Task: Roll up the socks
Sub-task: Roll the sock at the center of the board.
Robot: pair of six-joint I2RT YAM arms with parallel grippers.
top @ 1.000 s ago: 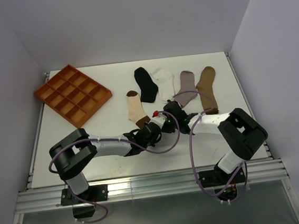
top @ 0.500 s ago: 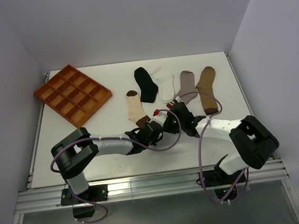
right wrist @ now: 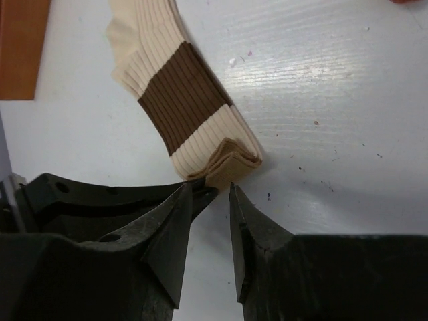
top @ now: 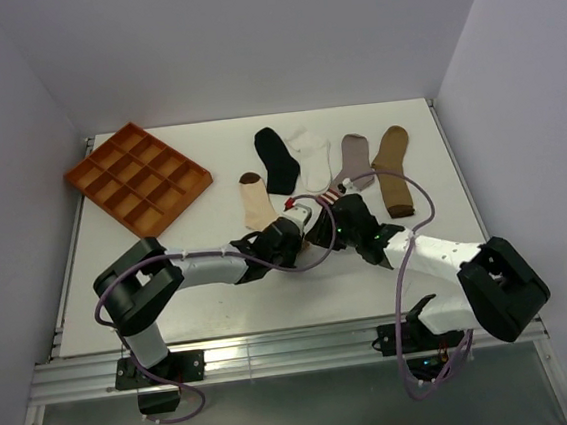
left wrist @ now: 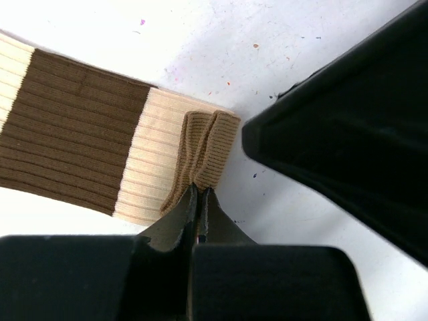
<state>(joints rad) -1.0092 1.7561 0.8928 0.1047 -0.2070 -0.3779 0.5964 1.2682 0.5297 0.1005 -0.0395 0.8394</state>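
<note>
- One cream sock (left wrist: 80, 154) with brown bands lies flat near the middle of the tabletop (top: 272, 299), toe away from the arms. Its cuff end is folded over on itself.
- On the left gripper (left wrist: 199, 200) the jaws are clenched, pinching the edge of that folded cuff.
- On the right gripper (right wrist: 208, 194) the jaws are parted and grasp nothing. The tips sit just short of the same cuff, hard beside the left fingers.
- In the left wrist view the right gripper's black body fills the right side, close to the cuff.
- Four more socks lie in a row behind: black sock (top: 277, 160), white sock (top: 313, 159), grey sock (top: 353, 155), tan sock (top: 393, 167).
- The black sock and white sock touch along their edges.
- The grey sock's red-striped cuff is partly hidden by the right arm and its purple cable (top: 398, 297).
- Count: five socks, one orange tray (top: 138, 178) and two arms.
- The tray is a grid of compartments at the far left, well apart from the socks.
</note>
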